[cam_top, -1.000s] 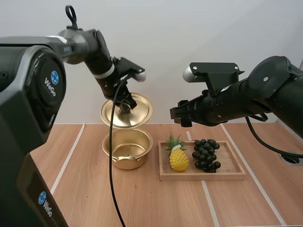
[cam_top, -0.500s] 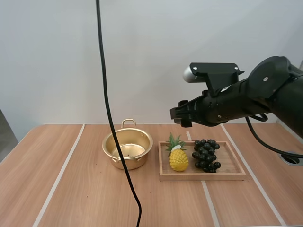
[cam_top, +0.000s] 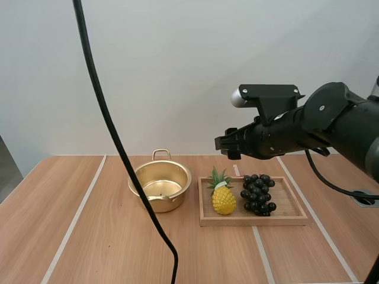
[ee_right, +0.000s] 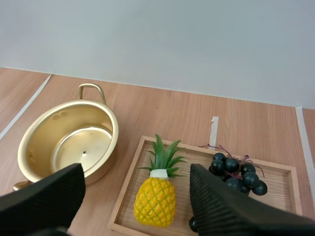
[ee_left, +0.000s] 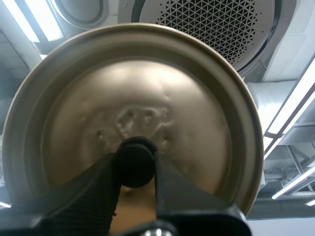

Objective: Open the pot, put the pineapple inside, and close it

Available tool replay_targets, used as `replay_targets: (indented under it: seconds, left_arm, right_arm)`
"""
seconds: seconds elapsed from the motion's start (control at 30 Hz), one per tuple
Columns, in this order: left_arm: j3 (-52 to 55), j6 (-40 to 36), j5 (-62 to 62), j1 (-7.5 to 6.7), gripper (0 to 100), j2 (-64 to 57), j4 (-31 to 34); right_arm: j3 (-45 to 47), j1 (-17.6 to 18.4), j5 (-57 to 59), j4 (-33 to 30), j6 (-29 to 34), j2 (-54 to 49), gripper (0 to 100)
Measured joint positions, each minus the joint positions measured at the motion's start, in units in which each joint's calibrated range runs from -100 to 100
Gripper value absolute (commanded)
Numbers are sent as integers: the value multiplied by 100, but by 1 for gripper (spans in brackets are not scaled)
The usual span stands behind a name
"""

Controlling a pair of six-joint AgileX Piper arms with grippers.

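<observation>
Over the wooden table (cam_top: 106,236) the right gripper (ee_right: 137,173) hangs spread wide and empty above the pineapple (cam_top: 223,198), which stands on the tray (cam_top: 254,220) at the three o'clock of the pot (cam_top: 169,204), grapes (cam_top: 257,193) at its own three o'clock; the left gripper (ee_left: 135,158) is clamped on the knob (ee_left: 134,167) of the lid (ee_left: 192,113), held aloft. Opening looks done; loading the pineapple and closing the pot remain.

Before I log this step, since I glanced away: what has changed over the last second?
The left arm carried the lid up and away from above the pot, out of the high view; the left gripper is clamped on the lid's knob. The right gripper hovers where it was, open, above the wooden tray. The pot, pineapple, bunch of grapes and tray have not moved.
</observation>
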Motion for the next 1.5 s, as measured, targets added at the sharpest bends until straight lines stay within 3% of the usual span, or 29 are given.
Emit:
replay_targets:
  seconds: [0.4, 0.97, 1.5]
  left_arm:
    - [0, 0, 302, 0, 0, -25, 126]
    - [0, 46, 916, 0, 0, -25, 267]
    - [0, 151, 1076, 0, 0, -25, 267]
  right_arm:
    - [-268, 0, 389, 857, -576, 1690, 100]
    - [-382, 0, 496, 495, -940, 3148, 100]
    - [-393, 0, 384, 590, -1023, 3646, 100]
